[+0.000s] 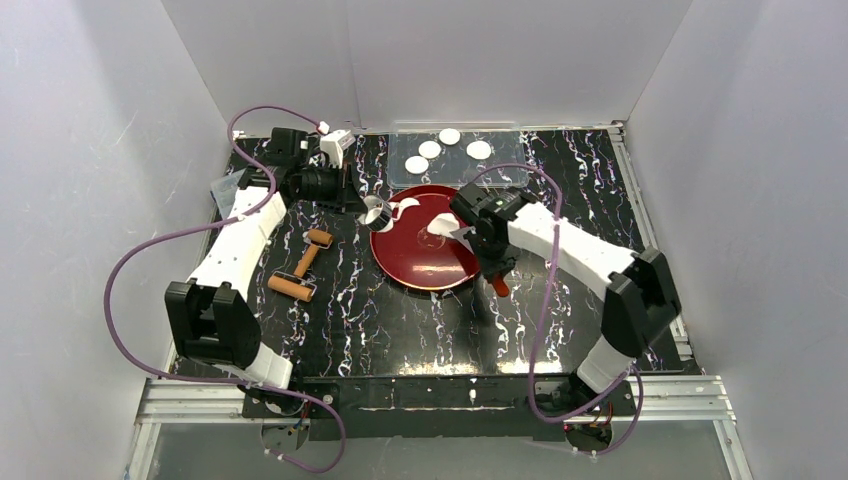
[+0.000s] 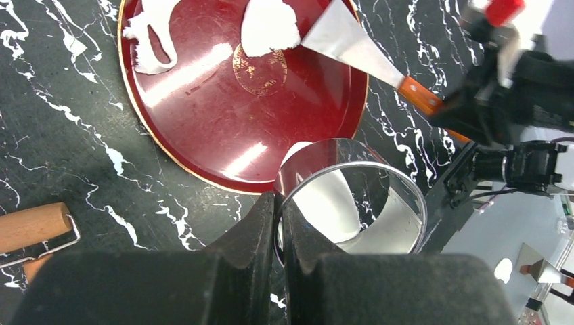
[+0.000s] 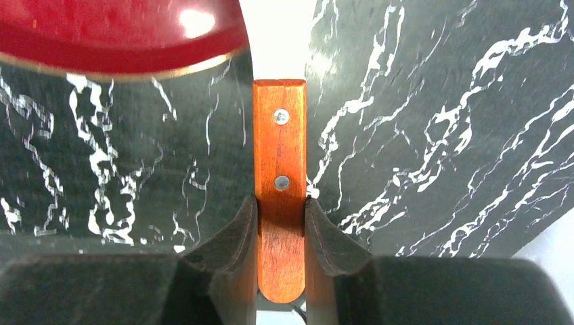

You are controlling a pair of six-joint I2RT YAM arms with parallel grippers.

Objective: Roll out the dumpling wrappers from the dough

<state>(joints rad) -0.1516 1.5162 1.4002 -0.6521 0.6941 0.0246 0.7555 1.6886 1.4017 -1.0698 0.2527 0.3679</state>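
Note:
Several round dumpling wrappers (image 1: 429, 149) lie on a clear tray (image 1: 500, 172) at the back. On the red plate (image 1: 425, 262) lie a ragged dough scrap (image 1: 405, 207) and a thicker dough piece (image 1: 440, 227); both also show in the left wrist view, the scrap (image 2: 152, 34) and the piece (image 2: 269, 27). My left gripper (image 1: 365, 208) (image 2: 279, 210) is shut on the wall of a metal ring cutter (image 1: 380, 214) (image 2: 352, 196) at the plate's left edge. My right gripper (image 1: 492, 268) (image 3: 281, 217) is shut on the wooden handle (image 3: 279, 149) of a scraper, whose blade (image 2: 345, 40) touches the dough piece.
A wooden roller with a wire frame (image 1: 305, 264) lies left of the plate on the black marbled mat (image 1: 400, 330); its end shows in the left wrist view (image 2: 30, 227). White walls enclose the table. A metal rail (image 1: 640, 200) runs along the right edge.

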